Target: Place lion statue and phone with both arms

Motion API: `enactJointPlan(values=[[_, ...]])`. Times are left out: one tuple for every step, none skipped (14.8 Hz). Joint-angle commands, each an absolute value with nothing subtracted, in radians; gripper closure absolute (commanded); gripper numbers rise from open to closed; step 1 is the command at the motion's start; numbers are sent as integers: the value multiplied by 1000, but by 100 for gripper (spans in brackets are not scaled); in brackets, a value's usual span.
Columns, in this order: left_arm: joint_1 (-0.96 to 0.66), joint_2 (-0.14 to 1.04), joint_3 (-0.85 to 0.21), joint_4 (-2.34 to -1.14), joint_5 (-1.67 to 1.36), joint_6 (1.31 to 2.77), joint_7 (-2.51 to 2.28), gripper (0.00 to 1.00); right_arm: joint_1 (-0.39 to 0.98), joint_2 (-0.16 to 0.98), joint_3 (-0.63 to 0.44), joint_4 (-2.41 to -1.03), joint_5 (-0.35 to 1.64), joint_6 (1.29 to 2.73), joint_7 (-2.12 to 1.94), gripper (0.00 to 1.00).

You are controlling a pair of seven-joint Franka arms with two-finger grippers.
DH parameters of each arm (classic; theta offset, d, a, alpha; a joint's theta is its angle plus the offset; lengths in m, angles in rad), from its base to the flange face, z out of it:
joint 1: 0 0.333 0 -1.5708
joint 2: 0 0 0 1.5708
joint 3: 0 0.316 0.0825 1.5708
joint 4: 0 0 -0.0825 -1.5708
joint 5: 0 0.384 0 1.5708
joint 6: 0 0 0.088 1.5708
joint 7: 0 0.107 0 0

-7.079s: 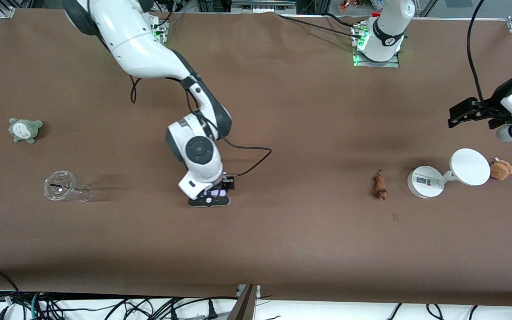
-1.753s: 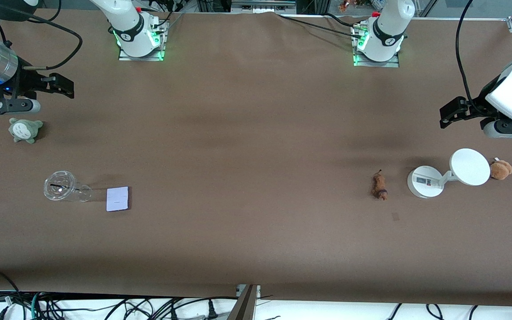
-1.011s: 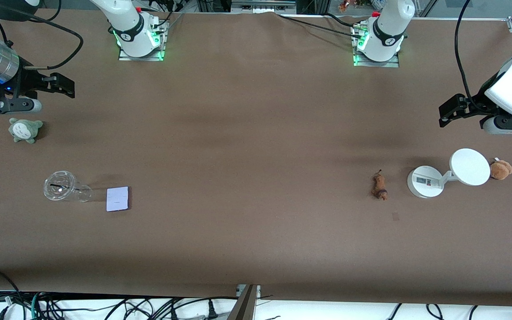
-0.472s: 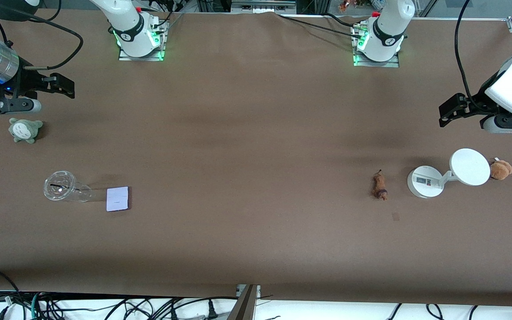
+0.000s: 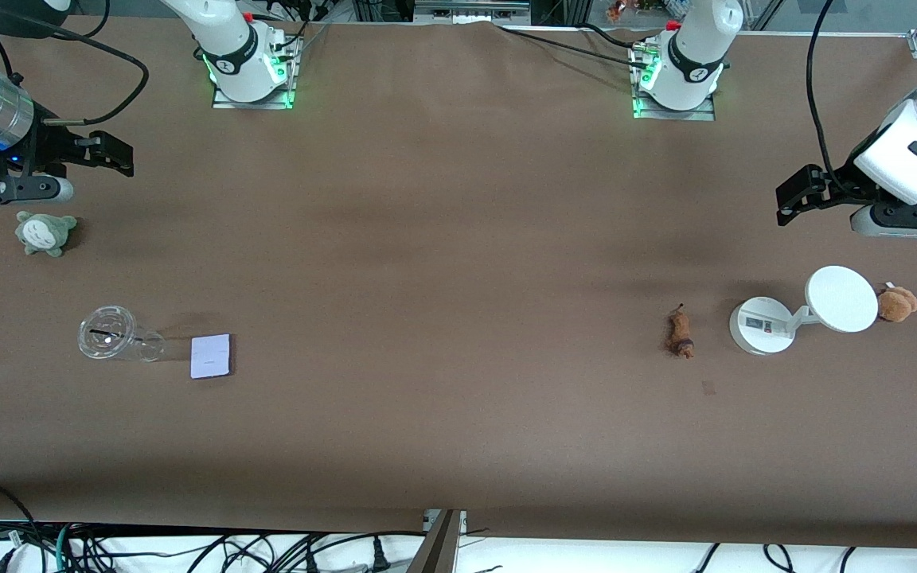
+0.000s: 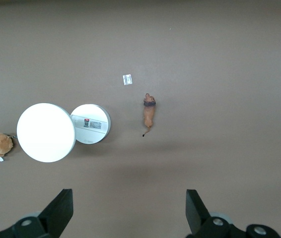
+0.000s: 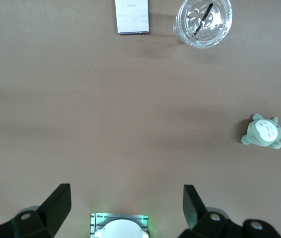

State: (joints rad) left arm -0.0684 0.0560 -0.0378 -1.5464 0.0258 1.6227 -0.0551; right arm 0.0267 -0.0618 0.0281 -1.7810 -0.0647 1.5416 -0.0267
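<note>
The lion statue, a small orange-brown figurine with a dark end, lies on the brown table beside the white stand, toward the left arm's end. It also shows in the left wrist view. The phone, a pale flat rectangle, lies next to a clear cup toward the right arm's end, and shows in the right wrist view. My left gripper hangs open and empty above the table by the stand; its jaws are wide apart. My right gripper is open and empty, high near a grey-green plush.
A white round-based stand with a disc stands by a brown plush toy. A clear lidded cup lies beside the phone. A grey-green plush sits farther from the front camera. A small tag lies near the lion.
Seven seconds ago my right gripper was down on the phone mid-table; the phone now lies free beside the cup and that arm has withdrawn. My left gripper has drifted slightly toward the table's middle.
</note>
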Motion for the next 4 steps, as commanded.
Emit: enactJointPlan(values=[[-63,32,-40,-1545,25,1621,-60,0,23,-80,28,-1798,-61,1554,-23,0],[-63,34,-40,-1543,26,1620,-60,0,23,-80,28,-1798,-61,1555,-23,0],[-60,34,-40,-1543,26,1620,-61,0,23,-80,28,-1798,-61,1554,-23,0],[-58,35,-38,-1545,25,1620,-61,0,23,-80,28,-1798,-61,1554,-23,0]])
